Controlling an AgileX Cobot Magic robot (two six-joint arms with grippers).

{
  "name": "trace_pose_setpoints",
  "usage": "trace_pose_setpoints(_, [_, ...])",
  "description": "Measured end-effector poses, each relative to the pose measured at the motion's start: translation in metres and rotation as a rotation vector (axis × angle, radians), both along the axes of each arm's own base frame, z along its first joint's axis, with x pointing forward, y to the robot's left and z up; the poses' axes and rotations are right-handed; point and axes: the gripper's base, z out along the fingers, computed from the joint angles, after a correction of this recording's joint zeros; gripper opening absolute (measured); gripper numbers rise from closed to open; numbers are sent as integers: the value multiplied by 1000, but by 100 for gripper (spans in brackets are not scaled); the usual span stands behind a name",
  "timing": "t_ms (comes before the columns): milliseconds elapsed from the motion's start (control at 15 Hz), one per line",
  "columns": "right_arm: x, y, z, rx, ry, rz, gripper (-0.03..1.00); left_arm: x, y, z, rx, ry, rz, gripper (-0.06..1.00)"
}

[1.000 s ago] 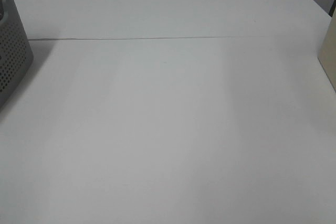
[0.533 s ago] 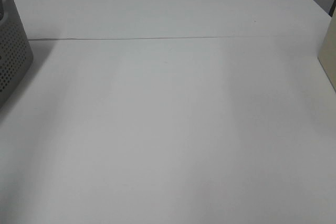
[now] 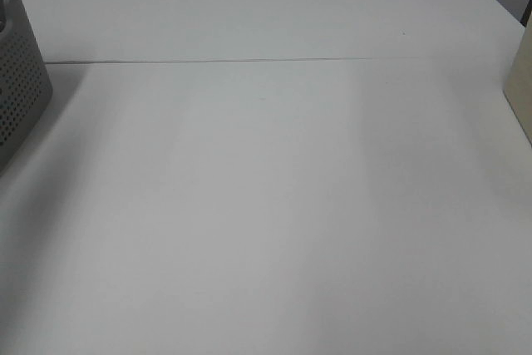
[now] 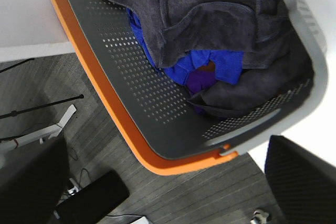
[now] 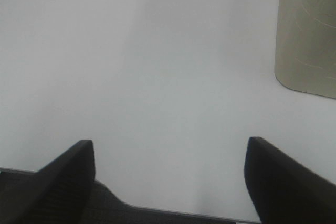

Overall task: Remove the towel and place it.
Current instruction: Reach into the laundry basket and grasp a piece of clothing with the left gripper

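Observation:
The towel (image 4: pixel 210 9), dark charcoal-grey and fuzzy, lies crumpled in the grey perforated basket (image 4: pixel 131 77) with an orange rim; it shows only in the left wrist view. A blue cloth (image 4: pixel 210 64) lies partly under it. My left gripper (image 4: pixel 163 156) hangs open above the basket's near rim, apart from the towel, with nothing between its fingers. My right gripper (image 5: pixel 169 142) is open over bare white table and holds nothing. Neither gripper shows in the exterior high view, where only the basket's side (image 3: pixel 18 89) appears at the far left edge.
The white table (image 3: pixel 266 205) has a seam running across its far part. A beige object (image 3: pixel 520 89) stands at the right edge; it also shows as a rounded beige slab (image 5: pixel 307 30) ahead of my right gripper. Dark floor with cables lies beyond the basket.

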Motion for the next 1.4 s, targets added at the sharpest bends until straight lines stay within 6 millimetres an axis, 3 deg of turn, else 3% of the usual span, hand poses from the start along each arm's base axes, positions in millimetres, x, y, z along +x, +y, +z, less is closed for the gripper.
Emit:
trace_pose_setpoints(133, [0,0,0,0,0,0,76,47,7,-22,55,108,-57,95])
trace_pose_setpoints(200, [0,0,0,0,0,0,76,86,22,-56,79,225,-91,94])
trace_pose_setpoints(267, [0,0,0,0,0,0,76,86,22,-56,79,225,-91,94])
trace_pose_setpoints(533, [0,0,0,0,0,0,76,119,71,-123,70,412,-97,94])
trace_pose_setpoints(867, [0,0,0,0,0,0,76,156,83,-191,94,424,-205,94])
trace_pose_setpoints(1200, [0,0,0,0,0,0,76,164,85,-221,85,469,-232,93])
trace_pose_setpoints(1400, [0,0,0,0,0,0,76,164,84,-224,76,475,-233,92])
